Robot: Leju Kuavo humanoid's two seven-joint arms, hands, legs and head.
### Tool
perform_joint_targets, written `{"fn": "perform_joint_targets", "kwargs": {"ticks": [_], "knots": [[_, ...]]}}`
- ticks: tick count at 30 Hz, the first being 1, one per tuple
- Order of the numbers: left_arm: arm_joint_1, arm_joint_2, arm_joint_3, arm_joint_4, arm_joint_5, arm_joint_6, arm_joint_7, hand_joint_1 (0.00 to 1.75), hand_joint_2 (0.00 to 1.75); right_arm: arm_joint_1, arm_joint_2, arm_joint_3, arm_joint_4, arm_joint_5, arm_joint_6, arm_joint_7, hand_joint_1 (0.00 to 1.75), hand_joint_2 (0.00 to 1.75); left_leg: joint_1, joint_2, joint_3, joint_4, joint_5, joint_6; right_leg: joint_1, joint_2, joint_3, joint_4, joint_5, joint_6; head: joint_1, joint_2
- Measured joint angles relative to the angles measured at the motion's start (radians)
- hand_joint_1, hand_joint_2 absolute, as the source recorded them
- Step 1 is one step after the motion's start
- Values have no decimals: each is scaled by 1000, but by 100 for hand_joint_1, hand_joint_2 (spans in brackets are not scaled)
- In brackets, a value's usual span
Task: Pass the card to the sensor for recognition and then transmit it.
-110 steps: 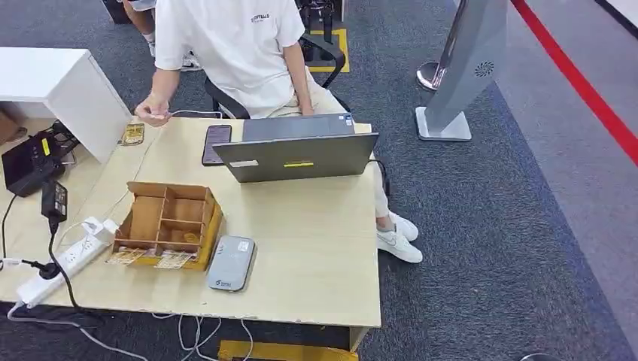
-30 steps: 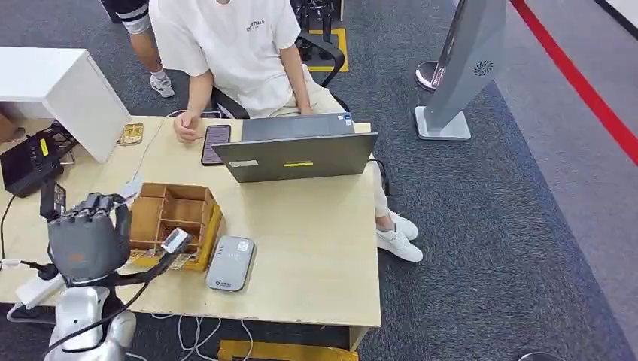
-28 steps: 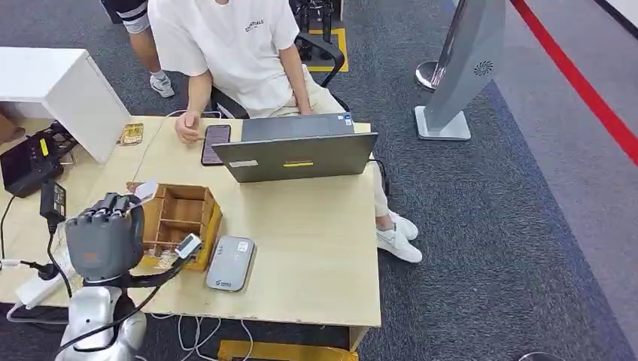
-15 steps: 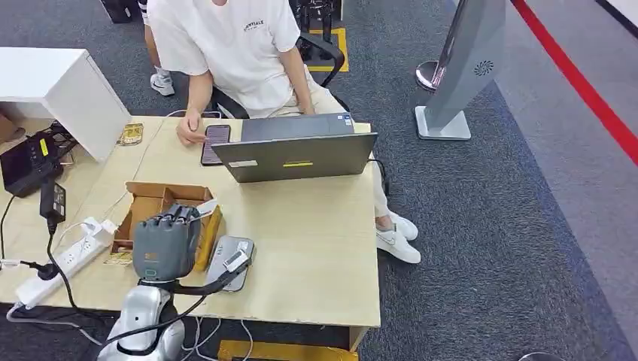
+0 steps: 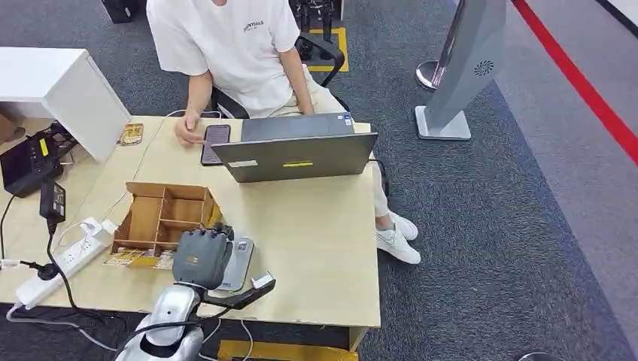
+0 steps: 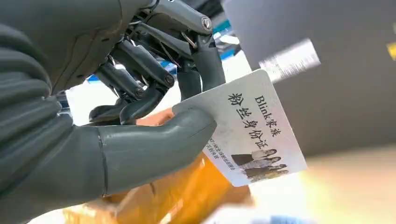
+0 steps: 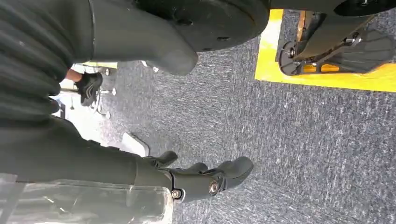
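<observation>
Left hand point(image 5: 202, 258), pinching the card point(image 6: 252, 126), has moved from the box point(image 5: 167, 218) at 9 o'clock onto the sensor point(image 5: 235, 264); recognition imminent.

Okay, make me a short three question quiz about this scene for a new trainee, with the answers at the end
1. True or false: the left hand is over the grey card reader.
2. What does the left hand hold? A) phone B) card C) cable
3. Fill in: the person's hand rests beside the ____ on the table.

Key:
1. True.
2. B, the card, pinched between thumb and fingers.
3. Phone.
</observation>
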State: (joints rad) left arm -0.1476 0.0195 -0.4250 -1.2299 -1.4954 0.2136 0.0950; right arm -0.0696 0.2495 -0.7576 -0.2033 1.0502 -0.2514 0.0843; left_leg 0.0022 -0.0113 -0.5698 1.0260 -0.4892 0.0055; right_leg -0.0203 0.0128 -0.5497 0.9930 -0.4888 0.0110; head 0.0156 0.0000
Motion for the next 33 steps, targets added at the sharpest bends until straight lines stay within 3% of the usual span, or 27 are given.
{"fn": "perform_joint_targets", "kwargs": {"ticks": [7,11,18,25,30,33], "knots": [[-3,14,-46,35,27,-91,31,175,175,0,-1,-7,0,2,0,3,0,175,0,0,0,0,0,0,0,0,0,0,0,0,0,0],[-16,19,-47,40,29,-75,51,175,175,0,-2,-11,0,0,1,3,0,175,0,0,0,0,0,0,0,-1,1,0,0,0,0,0],[-53,28,-25,-27,2,95,110,175,175,1,-2,-14,0,1,2,-5,0,175,0,0,0,0,1,0,0,-1,1,0,0,0,0,0],[-160,71,102,-135,-6,245,102,175,175,0,-3,-14,0,29,2,-12,0,175,0,0,0,0,1,0,0,-1,0,1,0,0,0,0],[-297,124,198,-102,-12,183,98,175,175,-4,-7,-11,0,39,2,-13,0,175,1,-1,0,0,3,-1,1,-1,0,2,1,-1,0,0],[-377,155,205,-37,-13,149,128,175,175,-10,-12,-10,0,38,5,-14,0,175,1,0,0,0,3,-1,0,-1,0,2,2,0,0,0]]}}
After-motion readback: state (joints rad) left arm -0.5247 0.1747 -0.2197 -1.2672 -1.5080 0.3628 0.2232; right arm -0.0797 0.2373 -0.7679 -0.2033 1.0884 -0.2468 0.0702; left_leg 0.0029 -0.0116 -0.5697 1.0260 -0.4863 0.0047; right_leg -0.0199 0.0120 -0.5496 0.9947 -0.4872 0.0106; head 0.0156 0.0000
